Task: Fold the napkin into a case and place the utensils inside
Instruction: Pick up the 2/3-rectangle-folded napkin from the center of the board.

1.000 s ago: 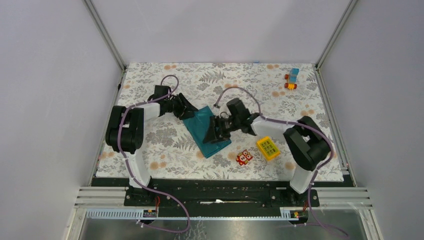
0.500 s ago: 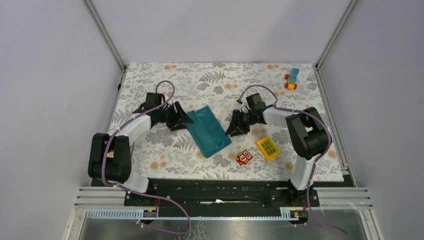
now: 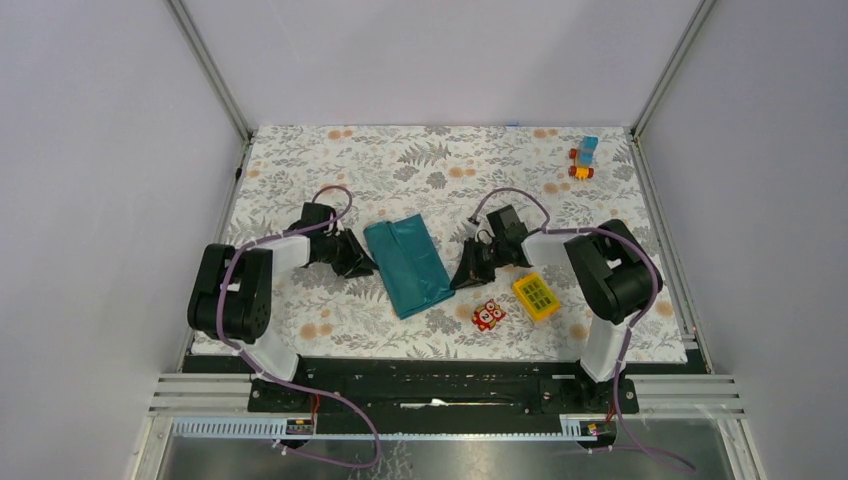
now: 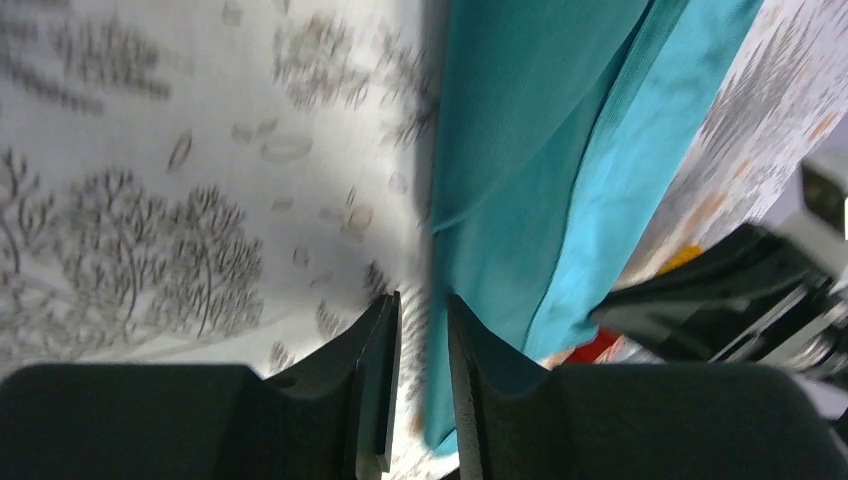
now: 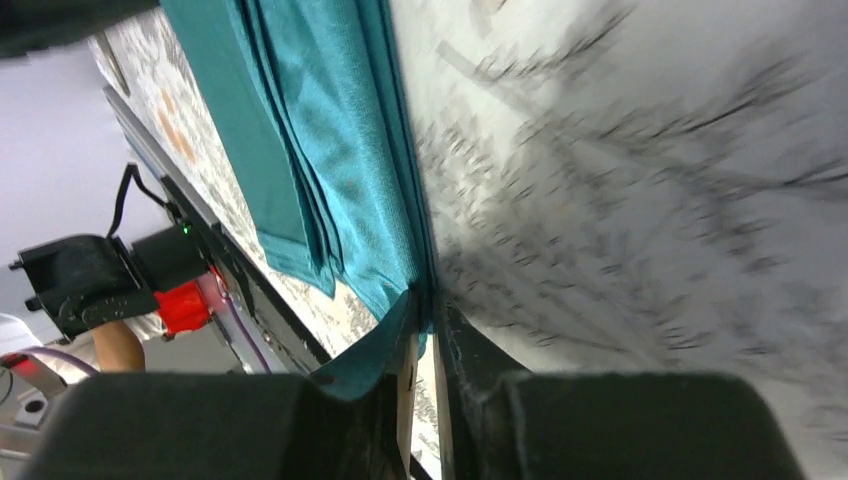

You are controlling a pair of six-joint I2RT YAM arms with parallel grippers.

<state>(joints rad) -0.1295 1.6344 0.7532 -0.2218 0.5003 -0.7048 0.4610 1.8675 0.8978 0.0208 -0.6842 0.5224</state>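
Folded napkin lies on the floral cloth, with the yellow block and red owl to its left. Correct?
Not quite: the top view shows the yellow block and red owl on the right of the folded napkin, which does lie on the floral cloth.

Teal-green napkin (image 3: pixel 405 266), soft and slightly shiny, folded into a long narrow rectangle of stacked layers. Flat near the middle of the floral tabletop (image 3: pixel 500 170), long axis from 11 o'clock to 5 o'clock in the overhead view. Layered edges along one long side.
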